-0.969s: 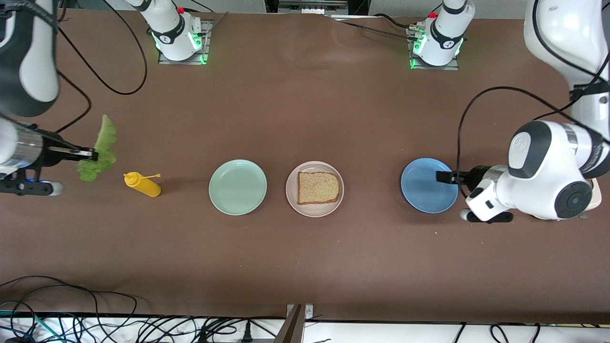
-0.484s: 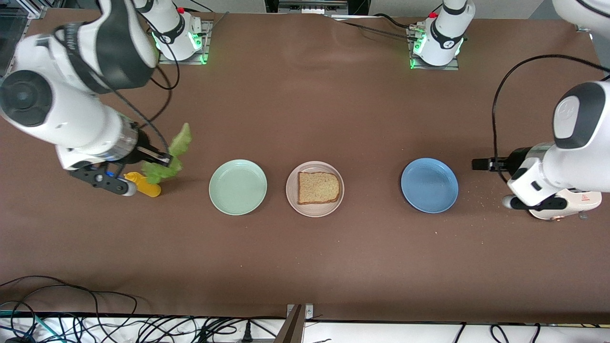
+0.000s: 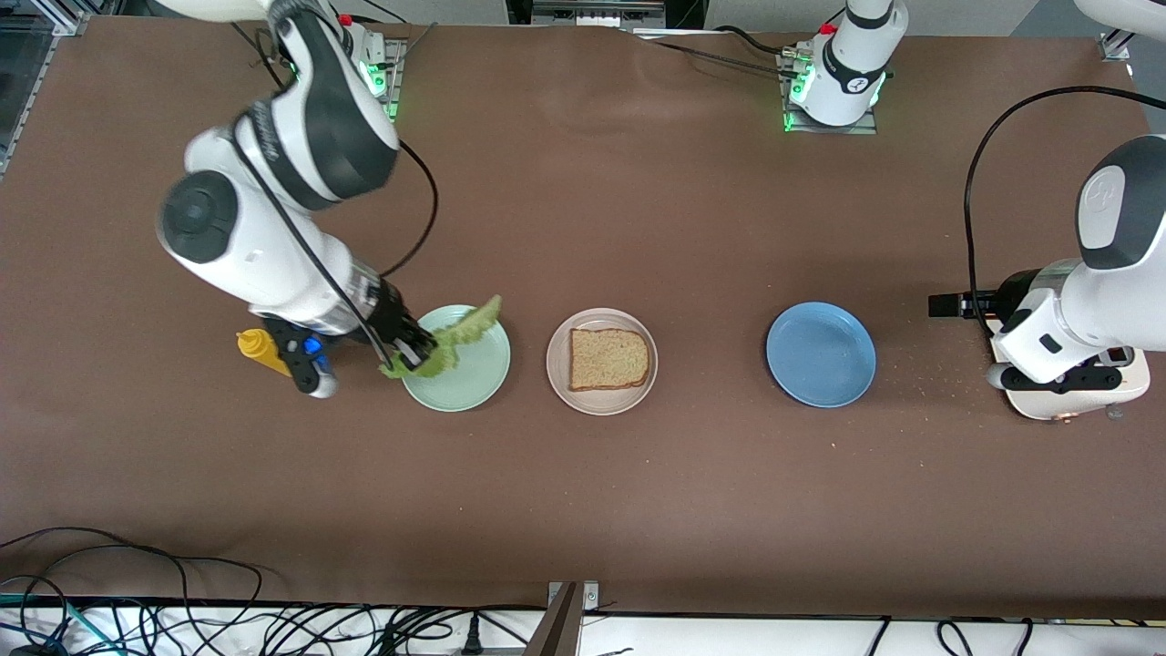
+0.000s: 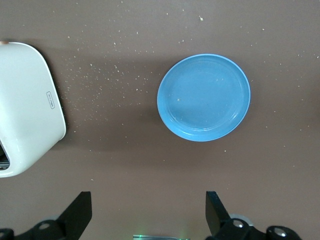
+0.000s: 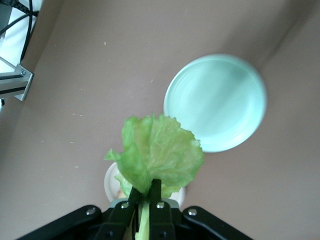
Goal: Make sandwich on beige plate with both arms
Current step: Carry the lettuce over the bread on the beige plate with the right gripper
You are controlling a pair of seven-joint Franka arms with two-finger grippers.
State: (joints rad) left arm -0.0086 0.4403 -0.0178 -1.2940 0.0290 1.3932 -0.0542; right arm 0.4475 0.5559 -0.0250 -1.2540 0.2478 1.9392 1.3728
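One slice of speckled brown bread (image 3: 608, 359) lies on the beige plate (image 3: 558, 383) at the table's middle; no second slice shows. My right gripper (image 3: 414, 351) is shut on the stem of the green lettuce leaf (image 3: 463, 330) and holds it over the mint-green plate (image 3: 469, 387). In the right wrist view the lettuce (image 5: 159, 152) fans out from the gripper (image 5: 145, 192), hiding most of the beige plate (image 5: 110, 183). My left gripper (image 3: 940, 305) is open and empty, up over bare table between the blue plate (image 3: 821, 354) and the toaster; its fingers (image 4: 80, 212) stand wide apart.
A yellow squeeze bottle (image 3: 258, 346) lies partly hidden under the right arm. A white toaster (image 3: 1079, 401) stands at the left arm's end, under the left arm; it also shows in the left wrist view (image 4: 25, 107). Crumbs dot the table near the blue plate (image 4: 204, 97).
The right arm has carried the lettuce from its end of the table, past the yellow bottle, to over the mint-green plate. The left gripper has drawn back from the blue plate toward the toaster.
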